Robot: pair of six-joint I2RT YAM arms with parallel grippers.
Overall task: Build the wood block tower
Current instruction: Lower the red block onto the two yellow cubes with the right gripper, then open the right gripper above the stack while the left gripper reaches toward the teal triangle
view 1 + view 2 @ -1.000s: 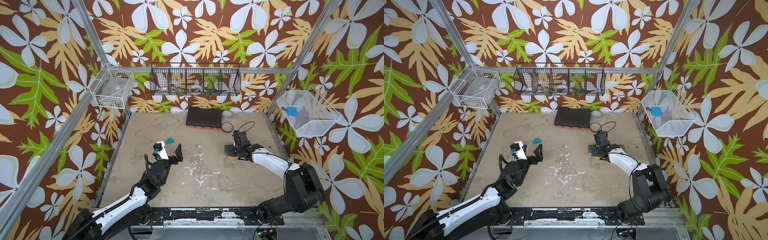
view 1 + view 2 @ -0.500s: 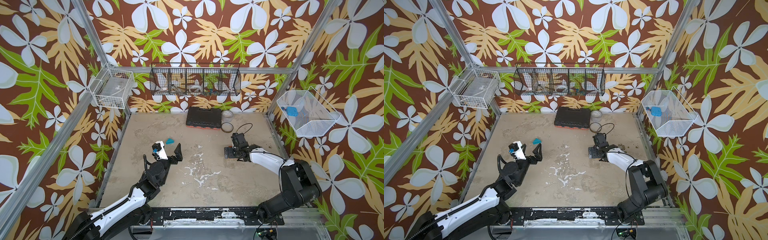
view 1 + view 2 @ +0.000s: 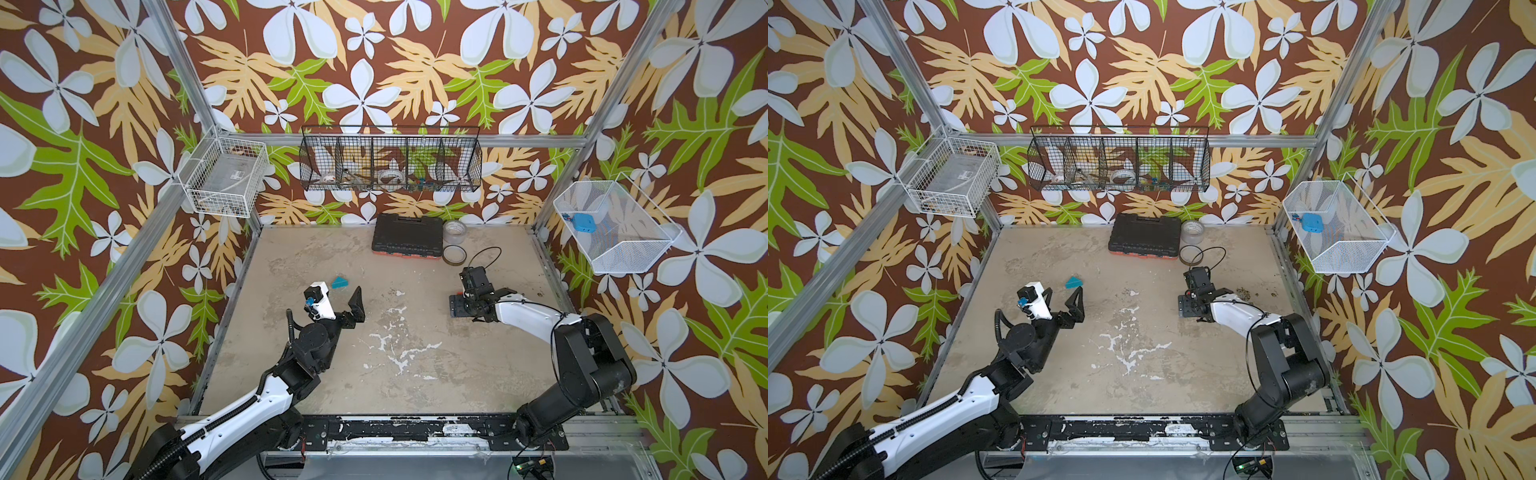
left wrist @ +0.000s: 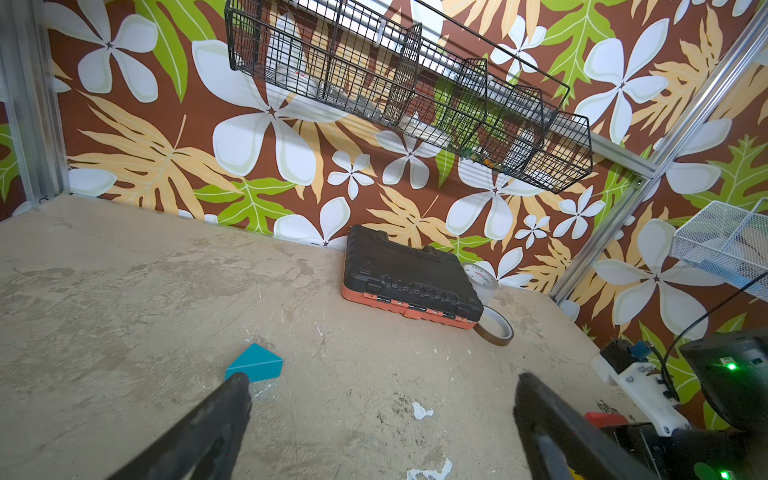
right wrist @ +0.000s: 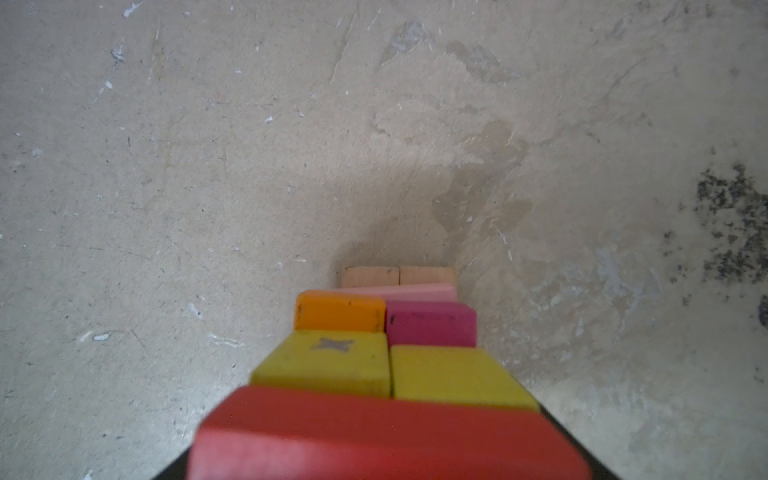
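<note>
Flowered wallpaper closed in the scuffed beige table (image 3: pixel 415 374) on three sides. From the right wrist camera I looked straight down the tower (image 5: pixel 374 415). It had one red brick (image 5: pixel 386 453) uppermost and two yellow cubes (image 5: pixel 328 361) under it. Below those came one orange brick (image 5: pixel 338 312) beside one magenta brick (image 5: pixel 432 325), then one pink brick (image 5: pixel 419 291), and two plain planks (image 5: pixel 370 276) lowest. That made eight blocks by my count.

It stood nearer the arms than the black tool case (image 3: pixel 406 237), off that case's right end. In both top views the right gripper (image 3: pixel 461 306) sat directly over it and hid almost all of it. Dark finger edges showed on either side of the red brick, but I could not tell whether they pressed on it or stood clear.

One teal wedge (image 3: pixel 340 282) lay alone on the table, also nearer the arms than the case. It was off the case's left end and well apart from the tower. The left gripper (image 3: pixel 1061 300) hung just short of the wedge with its jaws spread wide. In the left wrist view one finger (image 4: pixel 208 424) overlapped the wedge's near corner.

Two tape rolls (image 3: pixel 456 230) sat just beside the case's right end, one clear and one a brown ring (image 3: pixel 454 254). Three wire baskets (image 3: pixel 390 158) hung on the walls above the case: one black, two white. The white one to the case's right held one blue gadget (image 3: pixel 584 222).
</note>
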